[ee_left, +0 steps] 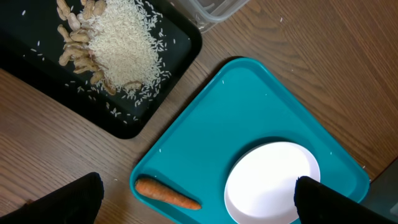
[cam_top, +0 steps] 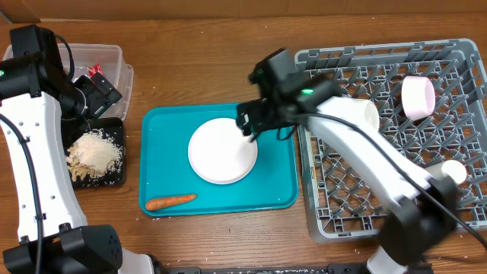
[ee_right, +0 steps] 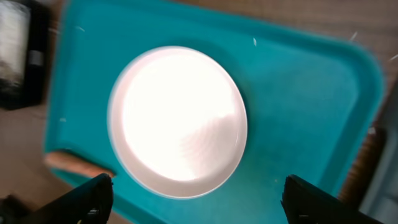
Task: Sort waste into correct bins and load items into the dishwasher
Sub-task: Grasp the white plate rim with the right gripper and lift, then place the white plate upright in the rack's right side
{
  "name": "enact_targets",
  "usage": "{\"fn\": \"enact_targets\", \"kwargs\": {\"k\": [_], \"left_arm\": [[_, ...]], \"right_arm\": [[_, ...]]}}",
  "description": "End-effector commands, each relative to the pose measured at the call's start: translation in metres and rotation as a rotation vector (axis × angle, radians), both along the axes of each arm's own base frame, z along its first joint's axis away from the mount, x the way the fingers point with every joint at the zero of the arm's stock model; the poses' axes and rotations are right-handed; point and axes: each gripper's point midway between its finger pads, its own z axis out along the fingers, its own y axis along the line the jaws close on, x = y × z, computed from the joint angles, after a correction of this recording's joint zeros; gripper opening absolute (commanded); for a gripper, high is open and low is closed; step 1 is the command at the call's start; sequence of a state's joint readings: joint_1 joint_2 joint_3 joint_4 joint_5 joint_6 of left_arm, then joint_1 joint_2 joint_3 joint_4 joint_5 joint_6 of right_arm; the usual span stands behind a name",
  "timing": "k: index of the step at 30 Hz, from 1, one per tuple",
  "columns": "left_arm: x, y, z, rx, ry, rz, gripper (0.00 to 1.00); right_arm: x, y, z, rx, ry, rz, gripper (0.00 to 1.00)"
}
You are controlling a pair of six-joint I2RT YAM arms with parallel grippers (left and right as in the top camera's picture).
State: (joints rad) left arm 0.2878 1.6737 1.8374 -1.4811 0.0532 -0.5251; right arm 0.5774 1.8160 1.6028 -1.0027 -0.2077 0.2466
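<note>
Wooden tabletop holds the teal tray (cam_top: 163,137) mid-frame, where the white plate (cam_top: 221,151) lies flat beneath the right gripper (cam_top: 249,125), jaws spread and seemingly clear of it in the blurred wrist view, so a shallow pinch on that low rim could skid it toward the carrot (cam_top: 170,201), while the left gripper (cam_top: 99,93) hangs released at upper left.

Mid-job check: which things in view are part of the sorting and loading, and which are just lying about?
Job: plate, carrot, black tray of rice and peanuts, clear box, dish rack.
Lying about: teal tray under plate and carrot; pink cup and white cup already in the rack.
</note>
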Motion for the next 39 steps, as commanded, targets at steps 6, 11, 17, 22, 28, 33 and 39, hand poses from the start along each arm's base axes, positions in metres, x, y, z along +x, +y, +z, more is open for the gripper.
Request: {"fn": "enact_targets", "kwargs": {"k": [6,11,17,22,28,33,39], "left_arm": [[0.000,0.005,0.003,0.025,-0.003,0.019,1.00],[0.000,0.005,0.003,0.026,-0.002,0.017,1.00],[0.000,0.005,0.003,0.026,-0.003,0.017,1.00],[-0.001,0.005,0.003,0.025,0.000,0.017,1.00],[-0.001,0.005,0.002,0.027,0.004,0.009,1.00],[-0.002,0.005,0.003,0.029,0.005,0.002,1.00],[-0.002,0.005,0.003,0.029,0.004,0.003,1.00]], "right_arm": [[-0.001,0.003,-0.103,-0.132,0.236,-0.110,0.77],[-0.014,0.001,-0.138,-0.180,0.333,-0.100,0.64],[-0.024,-0.006,-0.152,-0.211,0.369,-0.103,0.25],[-0.020,-0.011,-0.151,-0.210,0.373,-0.120,0.04],[0.010,-0.039,-0.113,-0.235,0.327,-0.202,0.04],[0.058,-0.076,-0.019,-0.239,0.098,-0.289,0.04],[0.090,-0.148,0.105,-0.341,-0.295,-0.453,0.04]]}}
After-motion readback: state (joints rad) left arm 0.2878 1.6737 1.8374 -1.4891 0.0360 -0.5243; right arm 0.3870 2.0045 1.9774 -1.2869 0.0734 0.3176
